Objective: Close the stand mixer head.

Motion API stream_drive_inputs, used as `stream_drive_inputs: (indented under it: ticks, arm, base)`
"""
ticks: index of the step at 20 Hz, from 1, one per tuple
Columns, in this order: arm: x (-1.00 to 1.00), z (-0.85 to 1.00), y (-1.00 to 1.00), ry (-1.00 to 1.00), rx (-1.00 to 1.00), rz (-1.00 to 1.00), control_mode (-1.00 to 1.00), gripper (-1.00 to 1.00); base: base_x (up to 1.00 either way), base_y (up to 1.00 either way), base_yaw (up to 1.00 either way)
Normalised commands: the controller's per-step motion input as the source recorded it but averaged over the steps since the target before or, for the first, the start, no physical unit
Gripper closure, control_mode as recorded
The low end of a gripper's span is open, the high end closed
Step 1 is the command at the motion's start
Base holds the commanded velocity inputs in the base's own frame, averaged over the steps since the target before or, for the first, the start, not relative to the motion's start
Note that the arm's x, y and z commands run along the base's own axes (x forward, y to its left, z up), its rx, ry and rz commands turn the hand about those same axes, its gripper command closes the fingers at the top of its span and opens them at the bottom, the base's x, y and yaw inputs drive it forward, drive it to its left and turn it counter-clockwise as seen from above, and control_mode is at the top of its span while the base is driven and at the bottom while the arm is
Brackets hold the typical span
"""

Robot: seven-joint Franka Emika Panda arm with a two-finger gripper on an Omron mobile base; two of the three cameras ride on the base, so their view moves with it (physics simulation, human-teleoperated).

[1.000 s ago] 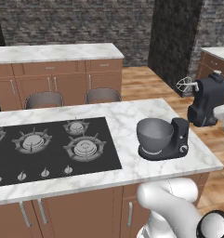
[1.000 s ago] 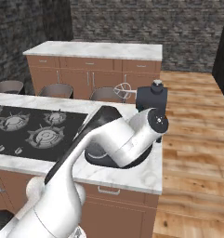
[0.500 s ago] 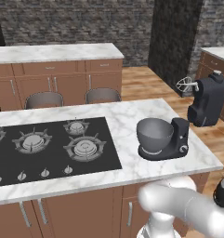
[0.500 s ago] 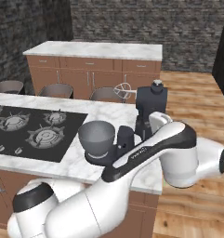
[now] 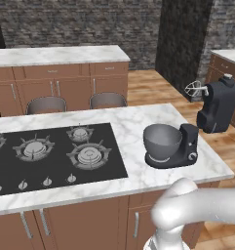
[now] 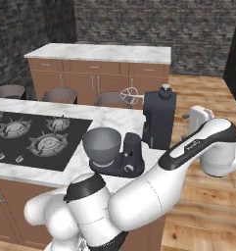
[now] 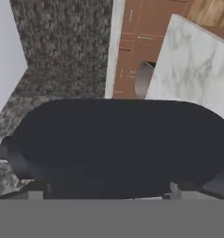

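Observation:
The stand mixer head (image 5: pixel 217 106) is dark charcoal and stands tilted up, well above the grey metal bowl (image 5: pixel 163 141) on the marble island. Its wire whisk (image 5: pixel 196 90) points left and a silver cap (image 5: pixel 228 76) tops it. From the right base view the stand mixer head (image 6: pixel 159 119) rises behind the bowl (image 6: pixel 102 144), and my gripper (image 6: pixel 188 119) hovers just to its right at the same height. Seen from the hand, the stand mixer head (image 7: pixel 122 139) lies close in front as a wide dark oblong. My gripper (image 7: pixel 108 195) looks open, its tips set far apart.
A black gas cooktop (image 5: pixel 55 156) takes up the island's left half. The mixer base (image 5: pixel 187 146) sits near the island's right end (image 5: pixel 211 166). Chair backs (image 5: pixel 107 100) line the far side, with a back counter (image 5: pixel 55 56) beyond. Wooden floor (image 6: pixel 207 147) lies to the right.
My arm has swung out to the right and the hand has risen beside the raised mixer head. The head itself has not moved.

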Motion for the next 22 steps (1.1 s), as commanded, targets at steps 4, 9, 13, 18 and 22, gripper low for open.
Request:
stream_drive_inputs:
  ticks: [4,9,13,18,22]
  arm:
    - [1.0,-0.35,0.23,-0.01,0.0,-0.05,-1.0,-1.0]
    - [0.91,-0.11,0.69,0.02,0.01,-0.11,-1.0,-1.0]
    - [0.11,0.0,1.0,0.12,0.13,-0.11,-1.0,-1.0]
    - [-0.05,0.0,1.0,0.11,0.0,-0.01,-1.0,-1.0]
    - [0.0,0.0,1.0,0.04,-0.16,0.0,-1.0,-1.0]
  base:
    - [0.0,0.0,0.0]
    - [0.0,0.0,0.0]
    - [0.0,0.0,0.0]
    - [0.0,0.0,0.0]
    - [0.0,0.0,0.0]
